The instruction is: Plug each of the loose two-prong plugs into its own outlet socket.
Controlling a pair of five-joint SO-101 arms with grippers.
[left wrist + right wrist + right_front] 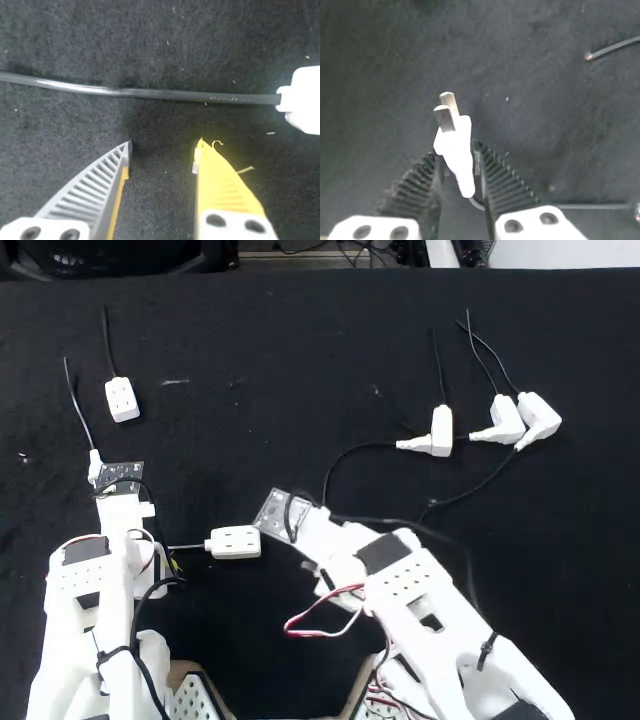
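Clamping a white plug (454, 145) between ribbed black fingers (502, 177), the right gripper (457, 151) holds it by its smooth, rounded plastic body. The plug's two flat metal prongs (446, 112) stick out past the fingertips, above the black, felt-like tabletop (560, 100). From above, the right gripper (283, 512) sits just beside the near socket (235, 542), a flat white block with rounded corners and a thin cord at one end.

The left gripper (162, 145) hangs released over the cloth. One finger (107, 175) is grey and ribbed, the other finger (220, 180) yellow, with bare fabric in the gap between them. A glossy black cord (150, 92) runs across just beyond the tips into a white end piece (305, 100).

In the high view the left gripper (118, 480) is near the tabletop's (300, 360) edge, with the far socket (121, 398), another small white block on a black lead, beyond it. Three loose plugs (435, 432) (503, 422) (538, 418), white and angular with black cords, lie close together, well apart from both arms.
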